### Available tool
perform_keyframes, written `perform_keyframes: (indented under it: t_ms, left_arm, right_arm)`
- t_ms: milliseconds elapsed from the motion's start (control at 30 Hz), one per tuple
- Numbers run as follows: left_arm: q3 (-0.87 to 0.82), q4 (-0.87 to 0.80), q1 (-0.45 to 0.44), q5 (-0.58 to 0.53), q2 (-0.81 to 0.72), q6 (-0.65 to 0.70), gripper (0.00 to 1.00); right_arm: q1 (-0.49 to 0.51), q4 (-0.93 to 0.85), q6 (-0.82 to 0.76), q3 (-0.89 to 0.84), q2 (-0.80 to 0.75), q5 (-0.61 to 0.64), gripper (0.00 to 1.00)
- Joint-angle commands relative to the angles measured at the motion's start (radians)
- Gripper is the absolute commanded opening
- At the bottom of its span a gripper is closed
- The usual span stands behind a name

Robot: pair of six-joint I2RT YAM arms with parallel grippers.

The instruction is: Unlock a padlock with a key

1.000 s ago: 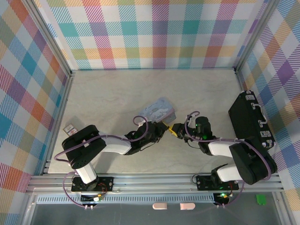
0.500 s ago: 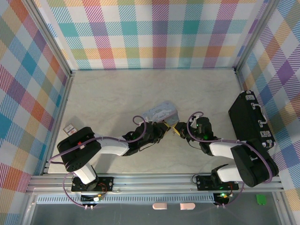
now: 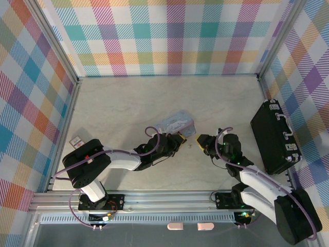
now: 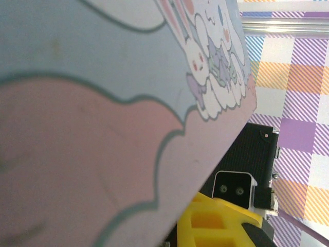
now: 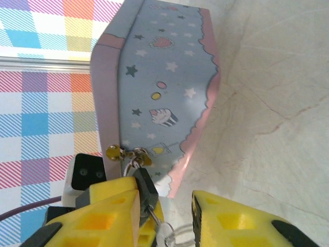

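Observation:
In the right wrist view the small dark padlock (image 5: 145,191) hangs by its thin silver shackle from the brass hasp (image 5: 126,153) of the pastel tin (image 5: 164,77). The silvery key (image 5: 165,230) sticks out of its lower end with a wire ring. My right gripper (image 5: 165,218) is open, and the lock is clear of its fingers. Yellow fingers of my left gripper (image 3: 178,139) press the lock from both sides. Seen from above, my right gripper (image 3: 200,140) sits a little to the right of the key (image 3: 189,145). The tin (image 4: 103,103) blocks most of the left wrist view.
The tin (image 3: 176,122) lies mid-table just beyond both grippers. A big black case (image 3: 272,136) lies at the right by the wall. A small card (image 3: 77,141) rests near the left wall. Bare marble tabletop (image 3: 128,103) stretches behind the tin.
My right gripper has drawn back to the right, away from the left gripper and the lock, and the right arm has swung outward. The left gripper stays at the tin's corner.

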Motion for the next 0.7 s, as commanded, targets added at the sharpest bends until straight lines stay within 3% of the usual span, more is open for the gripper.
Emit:
perform_keyframes:
  t_ms: [0,333,667]
  left_arm:
    - [-0.003,0.073,0.012,0.02,0.007,-0.005,0.0]
    - [0.0,0.084,0.007,0.023,0.011,-0.003,0.0]
    - [0.003,0.088,0.0,0.026,0.017,-0.005,0.0]
  right_arm:
    - [0.008,-0.081,0.043,-0.025,-0.036,-0.005,0.33]
    - [0.122,-0.015,0.14,-0.022,-0.038,0.031,0.31]
    - [0.13,0.041,0.152,-0.015,0.013,0.044,0.21]
